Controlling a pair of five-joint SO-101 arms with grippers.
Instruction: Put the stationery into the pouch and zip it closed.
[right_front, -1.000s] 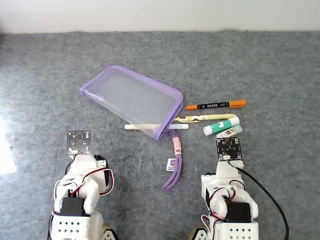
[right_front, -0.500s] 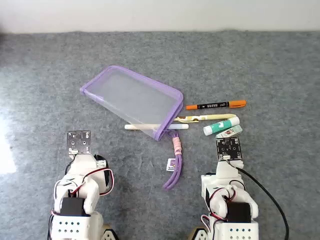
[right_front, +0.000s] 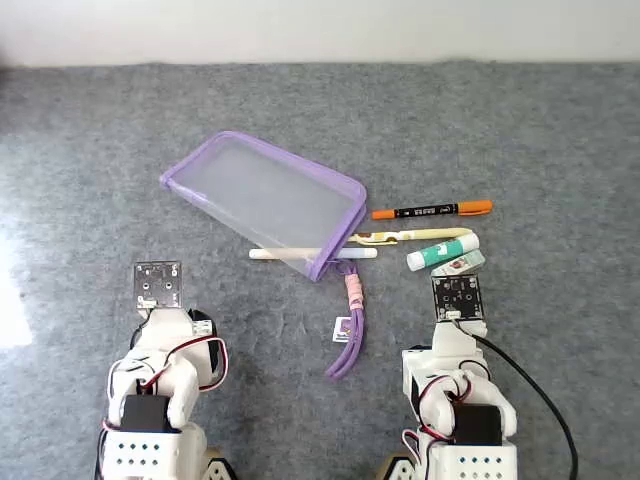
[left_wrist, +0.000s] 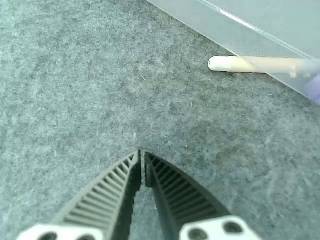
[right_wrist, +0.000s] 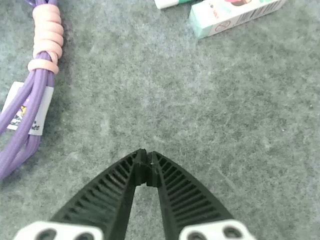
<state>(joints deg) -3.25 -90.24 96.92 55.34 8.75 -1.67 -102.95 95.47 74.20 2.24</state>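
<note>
A clear pouch with purple trim (right_front: 262, 200) lies flat in the middle of the grey felt, its purple strap (right_front: 349, 335) trailing toward the arms. A white pen (right_front: 312, 254) lies under the pouch's near corner. To the right lie an orange marker (right_front: 432, 210), a pale yellow pen (right_front: 410, 236), a green-and-white glue stick (right_front: 442, 251) and a small mint box (right_front: 458, 264). My left gripper (left_wrist: 141, 159) is shut over bare felt, short of the white pen (left_wrist: 252, 64). My right gripper (right_wrist: 146, 159) is shut, between the strap (right_wrist: 30, 120) and the mint box (right_wrist: 235, 14).
Grey felt covers the whole table up to a white wall at the back. A white tag (right_front: 342, 328) hangs on the strap beside pink beads (right_front: 353, 290). Both arm bases (right_front: 158, 400) stand at the near edge, with a black cable (right_front: 535, 395) running off the right one.
</note>
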